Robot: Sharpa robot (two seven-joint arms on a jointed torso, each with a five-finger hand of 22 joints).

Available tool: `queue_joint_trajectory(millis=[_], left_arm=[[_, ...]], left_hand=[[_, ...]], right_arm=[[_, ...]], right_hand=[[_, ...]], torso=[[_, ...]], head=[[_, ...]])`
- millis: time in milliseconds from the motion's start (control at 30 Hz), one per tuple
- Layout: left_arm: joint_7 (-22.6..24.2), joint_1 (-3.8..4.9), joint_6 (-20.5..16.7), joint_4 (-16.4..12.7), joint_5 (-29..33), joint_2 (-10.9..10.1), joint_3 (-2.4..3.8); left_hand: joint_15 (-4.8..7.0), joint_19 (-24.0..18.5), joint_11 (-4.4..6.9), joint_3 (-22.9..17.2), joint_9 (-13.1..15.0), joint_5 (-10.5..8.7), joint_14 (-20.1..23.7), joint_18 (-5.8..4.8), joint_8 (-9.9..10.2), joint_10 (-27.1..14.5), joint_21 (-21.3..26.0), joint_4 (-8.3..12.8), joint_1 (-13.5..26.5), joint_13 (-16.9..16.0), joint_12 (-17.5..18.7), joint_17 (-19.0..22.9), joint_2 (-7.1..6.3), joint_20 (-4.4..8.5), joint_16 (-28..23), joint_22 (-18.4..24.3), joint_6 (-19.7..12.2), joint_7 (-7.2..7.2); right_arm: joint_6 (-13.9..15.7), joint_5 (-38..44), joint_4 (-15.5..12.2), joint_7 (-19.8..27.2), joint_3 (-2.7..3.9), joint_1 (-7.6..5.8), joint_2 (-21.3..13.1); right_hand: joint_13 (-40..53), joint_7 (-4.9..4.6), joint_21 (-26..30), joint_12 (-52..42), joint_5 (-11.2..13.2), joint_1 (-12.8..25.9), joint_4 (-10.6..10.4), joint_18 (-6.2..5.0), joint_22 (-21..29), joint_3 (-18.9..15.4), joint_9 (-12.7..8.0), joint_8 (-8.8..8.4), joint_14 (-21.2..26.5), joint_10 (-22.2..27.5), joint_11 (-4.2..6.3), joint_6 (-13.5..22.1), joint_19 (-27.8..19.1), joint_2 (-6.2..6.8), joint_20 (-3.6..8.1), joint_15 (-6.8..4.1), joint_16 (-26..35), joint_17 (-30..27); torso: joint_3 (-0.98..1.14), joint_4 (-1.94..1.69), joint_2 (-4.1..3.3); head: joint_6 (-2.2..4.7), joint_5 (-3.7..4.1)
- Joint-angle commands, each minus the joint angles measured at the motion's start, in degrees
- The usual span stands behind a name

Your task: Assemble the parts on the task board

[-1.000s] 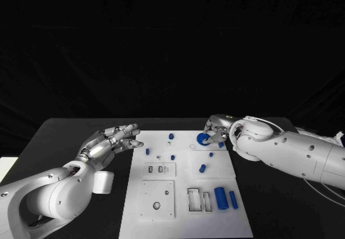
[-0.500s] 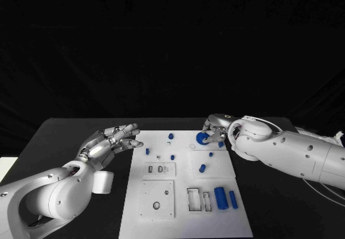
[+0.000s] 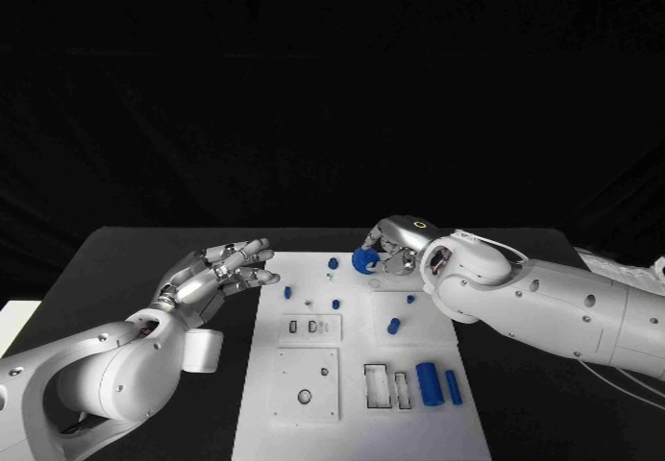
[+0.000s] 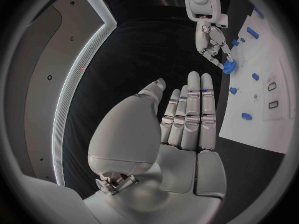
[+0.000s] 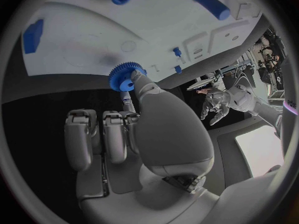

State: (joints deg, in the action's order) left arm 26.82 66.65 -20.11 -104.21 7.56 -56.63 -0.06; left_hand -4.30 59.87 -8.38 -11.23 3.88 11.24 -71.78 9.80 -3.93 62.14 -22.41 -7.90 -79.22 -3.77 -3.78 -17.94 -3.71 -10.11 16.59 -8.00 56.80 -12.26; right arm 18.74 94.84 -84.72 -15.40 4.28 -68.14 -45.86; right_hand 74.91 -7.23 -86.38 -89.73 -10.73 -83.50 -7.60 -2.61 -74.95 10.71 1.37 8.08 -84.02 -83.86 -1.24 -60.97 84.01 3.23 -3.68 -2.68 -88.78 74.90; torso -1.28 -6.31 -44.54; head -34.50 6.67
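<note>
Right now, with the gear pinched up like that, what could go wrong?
The right hand holds the blue gear by fingertips alone, over the white board's far end; it could slip and drop. A fall might knock the small blue pegs beneath it. The left hand hovers open beside the board, giving no backup.

The task board [image 3: 354, 403] is laid in the middle of the table [image 3: 111, 259]. The left hand [image 3: 210, 277] is held just off the board's 9 o'clock edge, towards the far end. A gear [image 3: 364, 261] is held by the right hand [image 3: 395, 252] over the board's far end, at 12 o'clock. Two cylinders [image 3: 427, 382] are laid side by side at 4 o'clock, beside a slot [image 3: 374, 384].
</note>
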Motion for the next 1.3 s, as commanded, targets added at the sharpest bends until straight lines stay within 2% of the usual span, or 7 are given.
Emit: queue_joint_trajectory(millis=[33, 200, 533, 833, 1100, 1233, 1300], left_arm=[[0.3, 0.06, 1.2, -0.1, 0.1, 0.1, 0.04], [0.3, 0.07, 1.1, -0.1, 0.1, 0.2, 0.04], [0.3, 0.07, 1.3, 0.0, 0.1, 0.5, 0.04], [0.2, 0.07, 1.3, 0.0, 0.1, 0.6, 0.04], [0.2, 0.07, 1.3, 0.0, 0.1, 0.5, 0.04], [0.1, 0.07, 1.3, -0.1, 0.1, 0.4, 0.04], [0.1, 0.07, 1.3, -0.1, 0.1, 0.4, 0.04]], left_hand=[[0.04, -0.4, -0.10, 0.1, 0.0, -0.18, 0.2, 0.57, 0.2, -0.4, 0.3, 0.3, -0.4, 0.0, 0.1, 0.0, 0.02, -0.16, -0.2, 0.1, -0.3, 0.06], [0.04, -0.4, -0.10, 0.1, 0.0, -0.18, 0.2, 0.57, 0.2, -0.4, 0.3, 0.3, -0.4, 0.0, 0.1, 0.0, 0.02, -0.16, -0.2, 0.1, -0.3, 0.06], [0.04, -0.4, -0.10, 0.1, 0.0, -0.18, 0.2, 0.57, 0.2, -0.4, 0.3, 0.3, -0.4, 0.0, 0.1, 0.0, 0.02, -0.16, -0.2, 0.1, -0.3, 0.06], [0.04, -0.4, -0.10, 0.1, 0.0, -0.18, 0.2, 0.57, 0.2, -0.4, 0.3, 0.3, -0.4, 0.0, 0.1, 0.0, 0.02, -0.16, -0.2, 0.1, -0.3, 0.06], [0.04, -0.4, -0.10, 0.1, 0.0, -0.18, 0.2, 0.57, 0.2, -0.4, 0.3, 0.3, -0.4, 0.0, 0.1, -0.1, 0.03, -0.16, -0.2, 0.1, -0.3, 0.06], [0.05, -0.5, -0.10, 0.1, 0.0, -0.17, 0.3, 0.58, 0.2, -0.4, 0.3, 0.4, -0.5, 0.0, 0.1, -0.1, 0.08, -0.17, -0.3, 0.1, -0.3, 0.07], [0.05, -0.5, -0.10, 0.1, 0.0, -0.17, 0.3, 0.58, 0.2, -0.4, 0.3, 0.4, -0.5, 0.0, 0.1, -0.1, 0.08, -0.17, -0.3, 0.1, -0.3, 0.07]], right_arm=[[3.7, 4.0, -0.8, -1.2, 0.00, -0.03, 0.9], [3.0, 6.4, -0.5, -1.9, -0.14, -0.07, 3.7], [-0.3, 8.2, 3.5, -1.7, -1.32, 1.06, 9.1], [-1.9, 8.3, 4.7, -1.1, -1.49, 1.85, 10.4], [-2.8, 8.5, 5.0, -1.1, -1.51, 1.95, 10.5], [-2.6, 8.3, 5.4, -1.4, -1.51, 1.95, 10.6], [-2.6, 8.1, 5.6, -1.5, -1.51, 1.94, 10.7]], right_hand=[[15.1, 1.73, -0.4, -0.3, -0.4, 0.9, -0.2, 0.81, -6.9, 0.5, 3.7, 0.79, -5.4, -6.1, 0.38, -3.5, 2.1, -0.54, 0.50, -0.32, -0.2, 12.3], [15.1, 1.70, -0.5, -0.3, -0.2, 1.3, 0.0, 0.86, -7.1, 0.8, 3.6, 0.62, -5.4, -6.1, 0.35, -3.5, 2.2, -0.25, 0.52, -0.32, -0.2, 12.4], [15.1, 1.59, -0.5, -0.3, 0.6, 2.2, 0.3, 0.88, -7.2, 1.5, 3.6, 0.25, -5.3, -6.1, 0.27, -3.4, 2.2, 0.10, 0.50, -0.26, -0.1, 12.0], [15.1, 1.53, -0.5, -0.3, 0.8, 2.6, 0.4, 0.88, -7.2, 1.7, 3.5, 0.08, -5.3, -6.1, 0.22, -3.4, 2.2, 0.42, 0.47, -0.22, 0.0, 11.9], [15.1, 1.39, -0.5, -0.3, 1.0, 3.7, 0.5, 0.89, -7.2, 1.9, 3.5, -0.27, -5.2, -6.1, 0.10, -3.3, 2.2, 0.97, 0.40, -0.13, 0.1, 11.5], [14.6, -0.25, -0.5, 0.4, 4.4, 7.4, -1.1, 0.92, -7.3, 0.9, 2.4, -3.24, -5.2, -5.8, -1.26, 1.1, 2.2, 2.71, -0.20, 0.87, 0.3, 11.1], [13.7, -1.29, -0.5, 1.5, 6.0, 10.9, -3.4, 0.92, -7.2, -0.9, 2.1, -4.46, -5.1, -5.2, -2.23, 5.1, 2.2, 3.82, -0.92, 1.74, 0.3, 11.0]], torso=[[-0.09, 0.02, -0.04], [-0.09, 0.02, -0.05], [-0.02, -0.10, -0.04], [0.03, 0.20, -0.09], [0.06, 0.13, -0.07], [0.04, 0.17, -0.09], [0.04, 0.16, -0.08]], head=[[0.04, -0.33], [-0.14, -0.71], [-0.51, -1.20], [-0.57, -1.43], [-0.60, -1.36], [-0.50, -1.26], [-0.44, -1.19]])
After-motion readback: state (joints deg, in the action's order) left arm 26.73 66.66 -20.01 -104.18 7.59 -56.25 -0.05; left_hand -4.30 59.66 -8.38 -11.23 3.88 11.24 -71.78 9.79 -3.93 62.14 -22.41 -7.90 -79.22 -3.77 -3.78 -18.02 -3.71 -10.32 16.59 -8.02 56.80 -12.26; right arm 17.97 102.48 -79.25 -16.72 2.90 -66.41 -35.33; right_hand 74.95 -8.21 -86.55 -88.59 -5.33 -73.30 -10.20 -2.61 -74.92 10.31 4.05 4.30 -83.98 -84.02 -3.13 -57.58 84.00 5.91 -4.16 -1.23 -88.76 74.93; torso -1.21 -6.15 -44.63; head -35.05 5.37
